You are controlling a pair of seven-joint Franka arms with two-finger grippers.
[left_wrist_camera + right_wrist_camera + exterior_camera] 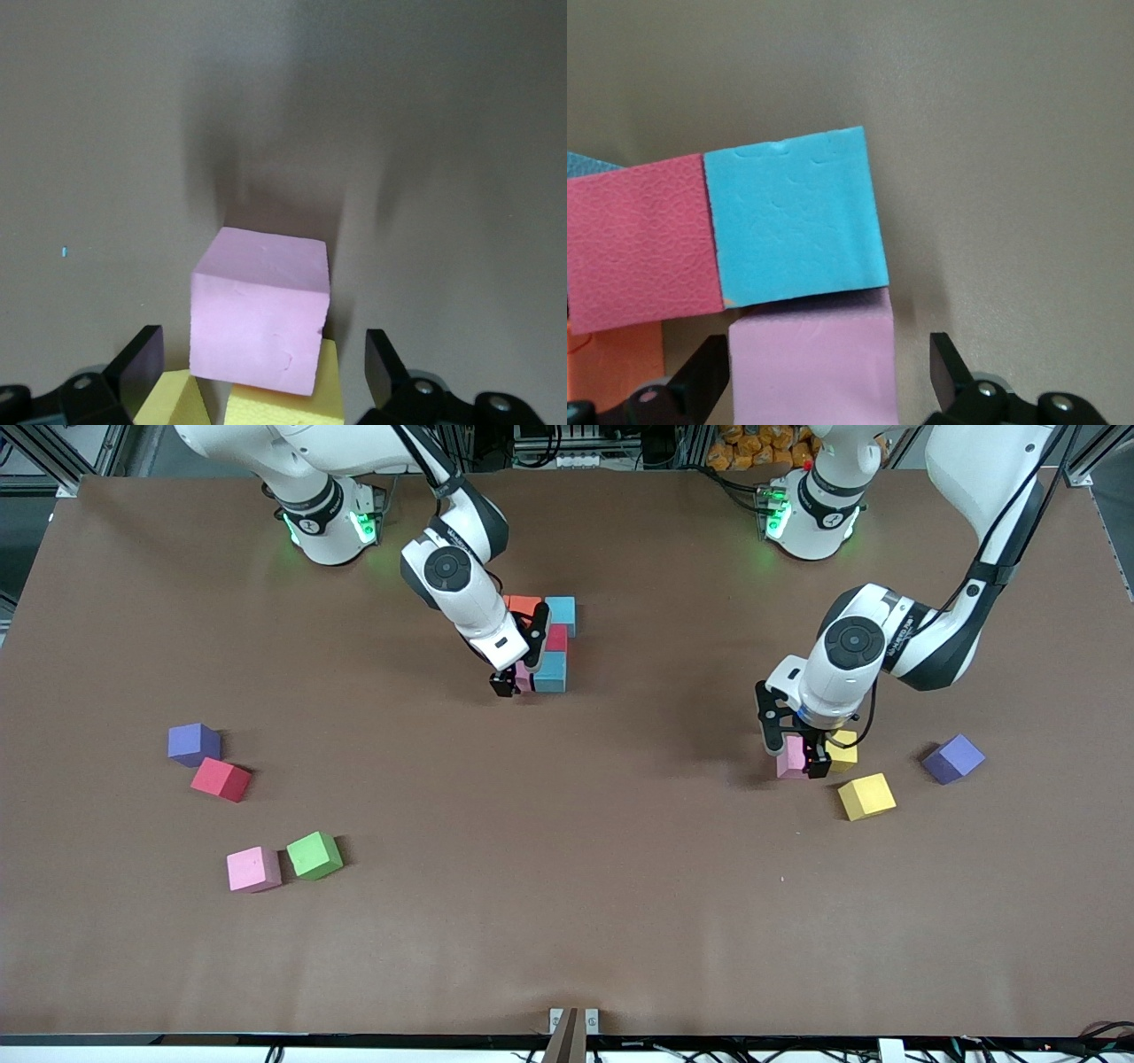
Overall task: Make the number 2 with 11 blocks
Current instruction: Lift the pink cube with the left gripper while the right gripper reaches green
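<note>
Pink block [253, 868] is lying nearest the camera, touching or almost touching a green block [314, 855] beside it, both toward the right arm's end of the brown surface [567, 921]. A little farther from the camera than that green block, a red block [220, 779] and a purple block [193, 743] are sitting close together.

The number 2 [542, 642] is standing only partly built, much farther from the camera than the green block and near the middle of the surface: orange, light blue, red, light blue and pink cubes packed together. The right tool [516, 681] is sitting low at that cluster with its fingers [950, 367] spread, straddling its pink cube [812, 367] without pressing it.

Toward the left arm's end from the green block, the left tool [796, 757] is released too, its fingers [142, 359] standing apart on either side of another pink block [260, 310]. A yellow block [842, 751] is touching that pink one, a second yellow block [866, 795] is lying just beside them, and a purple block [952, 758] is sitting near them.
</note>
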